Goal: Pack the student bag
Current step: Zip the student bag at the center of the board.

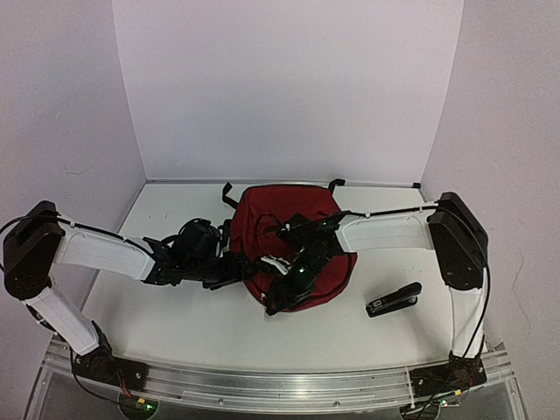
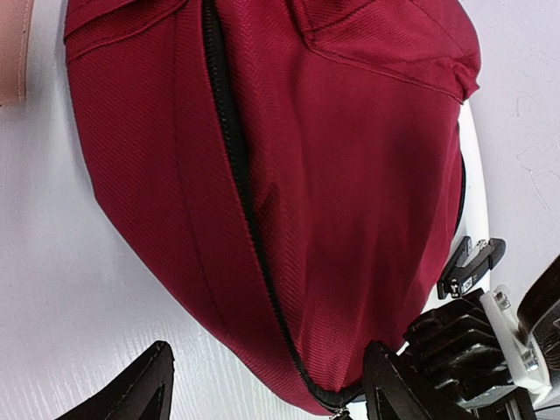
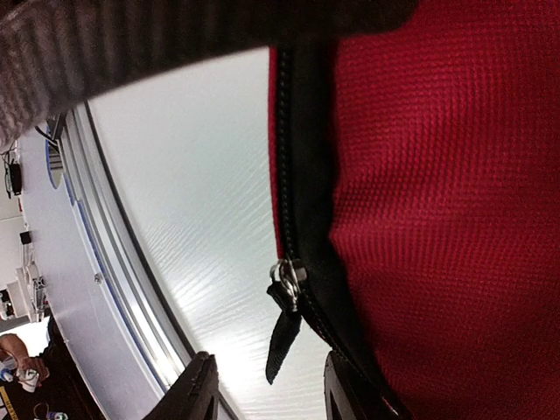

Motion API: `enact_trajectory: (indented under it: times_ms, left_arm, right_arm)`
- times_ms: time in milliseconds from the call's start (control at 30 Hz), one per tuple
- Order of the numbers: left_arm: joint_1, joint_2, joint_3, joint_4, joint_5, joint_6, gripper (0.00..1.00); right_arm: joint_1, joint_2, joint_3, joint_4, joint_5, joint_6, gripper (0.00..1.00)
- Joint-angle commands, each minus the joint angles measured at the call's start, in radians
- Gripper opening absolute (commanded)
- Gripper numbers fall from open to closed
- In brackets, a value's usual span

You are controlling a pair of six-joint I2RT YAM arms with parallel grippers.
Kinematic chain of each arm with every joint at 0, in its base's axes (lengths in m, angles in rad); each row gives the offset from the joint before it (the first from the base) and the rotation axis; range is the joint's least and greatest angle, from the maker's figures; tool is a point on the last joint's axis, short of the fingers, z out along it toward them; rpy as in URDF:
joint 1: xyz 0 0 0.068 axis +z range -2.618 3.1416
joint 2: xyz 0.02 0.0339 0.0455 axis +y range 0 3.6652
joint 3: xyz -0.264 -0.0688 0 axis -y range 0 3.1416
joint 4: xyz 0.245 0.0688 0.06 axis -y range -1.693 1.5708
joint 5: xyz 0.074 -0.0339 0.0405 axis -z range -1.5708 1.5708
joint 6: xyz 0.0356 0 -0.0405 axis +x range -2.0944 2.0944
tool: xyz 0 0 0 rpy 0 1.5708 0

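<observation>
The student bag (image 1: 293, 232), dark red with black zippers, lies in the middle of the table. In the left wrist view the bag (image 2: 350, 175) fills the frame, with a shut black zipper (image 2: 234, 166) running down it. My left gripper (image 2: 267, 398) is open and wide, its fingertips either side of the bag's rounded end. At the bag's near edge my right gripper (image 1: 278, 302) stands open. The zipper's black pull tab (image 3: 284, 337) hangs between the right gripper's (image 3: 271, 394) fingers, touching neither.
A black stapler (image 1: 392, 299) lies on the table to the right of the bag. Black straps (image 1: 229, 194) stick out behind the bag. A pale pink thing (image 2: 13, 52) shows at the left wrist view's top left edge. The table's metal front rail (image 1: 280, 385) runs close by.
</observation>
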Motion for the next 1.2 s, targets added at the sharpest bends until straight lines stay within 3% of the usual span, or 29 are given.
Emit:
enact_trajectory:
  times_ms: [0,267,567,867,967,1100,1167]
  left_arm:
    - [-0.002,-0.024,0.001,0.051,-0.005,-0.018,0.74]
    - [-0.002,-0.011,-0.011,0.083,-0.009,-0.043,0.73]
    - [-0.002,-0.048,-0.043,0.096,-0.044,-0.067,0.74]
    - [-0.002,-0.041,-0.050,0.113,-0.041,-0.086,0.74]
    - [-0.002,-0.032,-0.051,0.120,-0.038,-0.096,0.75]
    - [-0.002,-0.023,-0.055,0.141,-0.035,-0.105,0.76]
    - [-0.002,-0.012,-0.042,0.146,-0.023,-0.094,0.76]
  right_arm:
    - [0.008,0.031,0.016,0.039,0.043,0.024,0.41]
    - [0.029,0.013,0.005,0.072,0.075,0.051,0.34]
    - [0.038,-0.059,-0.099,0.219,0.155,0.102,0.34]
    - [0.046,-0.045,-0.103,0.241,0.168,0.092,0.30]
    - [0.046,-0.048,-0.106,0.253,0.163,0.092,0.24]
    - [0.046,-0.063,-0.113,0.254,0.166,0.080,0.02]
    - [0.046,-0.085,-0.129,0.253,0.179,0.070,0.00]
